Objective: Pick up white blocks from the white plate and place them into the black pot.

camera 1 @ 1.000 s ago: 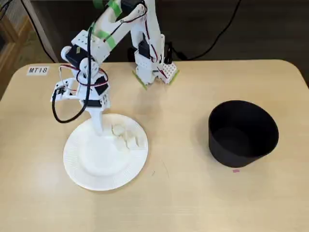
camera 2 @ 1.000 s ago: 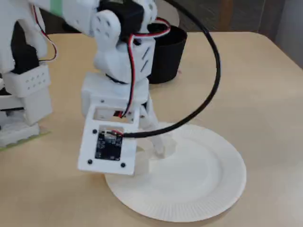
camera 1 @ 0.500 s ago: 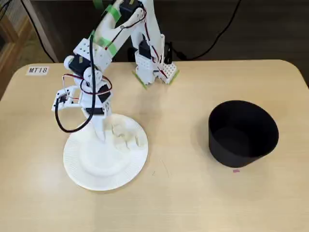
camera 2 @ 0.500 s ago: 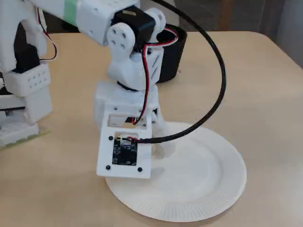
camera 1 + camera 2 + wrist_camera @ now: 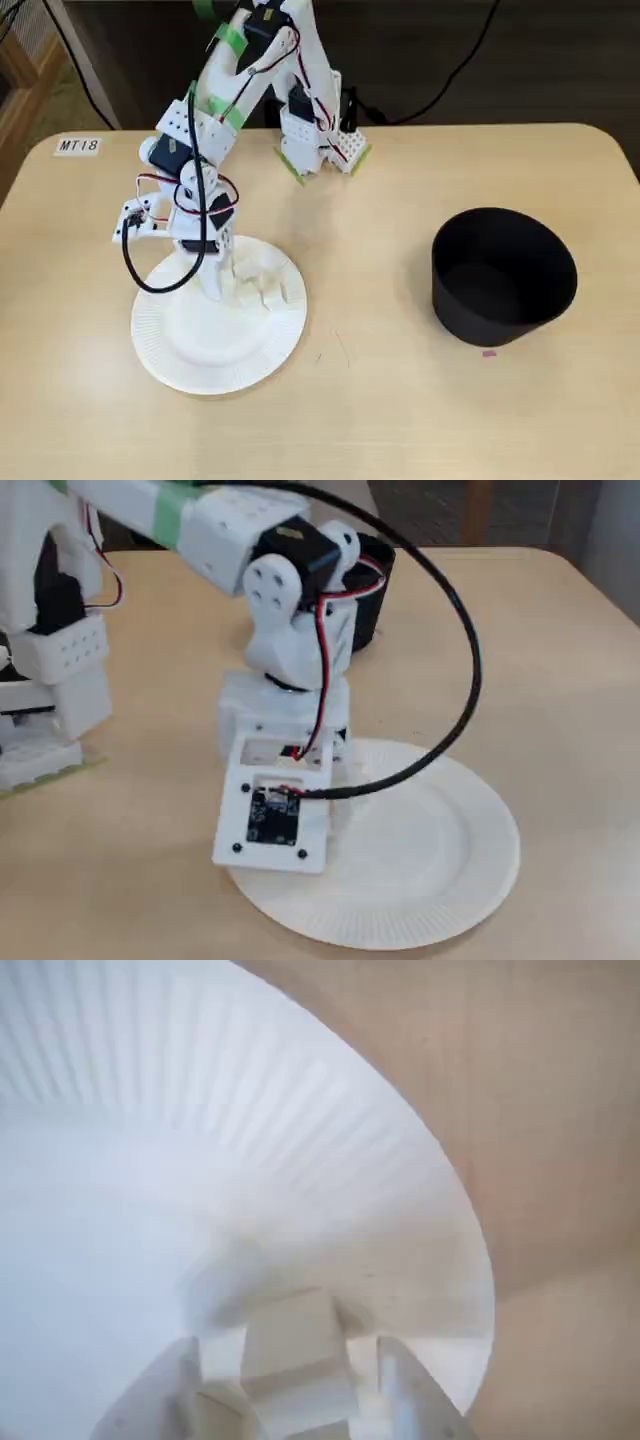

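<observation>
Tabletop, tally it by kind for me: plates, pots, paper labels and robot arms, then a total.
White plate: 1
Black pot: 1
Paper label: 1
Robot arm: 1
White blocks: partly hidden, not counted
Total: 4

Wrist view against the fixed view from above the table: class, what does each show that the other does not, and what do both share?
Only the wrist view shows a block close up between the gripper's fingers, with the gripper apparently open around it.

Only the fixed view from above shows the black pot far right of the plate, the arm's base, the "MT18" label and the rest of the blocks.

Both show the white plate with its ribbed rim on the tan table.
</observation>
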Available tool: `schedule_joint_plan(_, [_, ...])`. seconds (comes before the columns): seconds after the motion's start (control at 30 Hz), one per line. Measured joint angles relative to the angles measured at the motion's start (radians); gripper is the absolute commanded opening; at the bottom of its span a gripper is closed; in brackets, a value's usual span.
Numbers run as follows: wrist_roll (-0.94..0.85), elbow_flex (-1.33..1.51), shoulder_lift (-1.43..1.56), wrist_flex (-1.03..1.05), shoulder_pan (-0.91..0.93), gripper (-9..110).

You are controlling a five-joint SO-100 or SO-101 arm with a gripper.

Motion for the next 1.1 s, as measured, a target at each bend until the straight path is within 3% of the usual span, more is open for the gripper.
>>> schedule_joint_plan(0.37, [0.147, 0.000, 0.057, -0.212, -0.087, -2])
schedule_joint_plan(0.6, [0.420, 0.000, 0.295, -0.537, -0.245, -2])
schedule_joint_plan(0.83, [0.658, 0.000, 0.462, -0.696, -0.577, -2])
schedule_joint_plan(1.1, [0.594, 0.040, 0.540, -0.735, -1.028, -2])
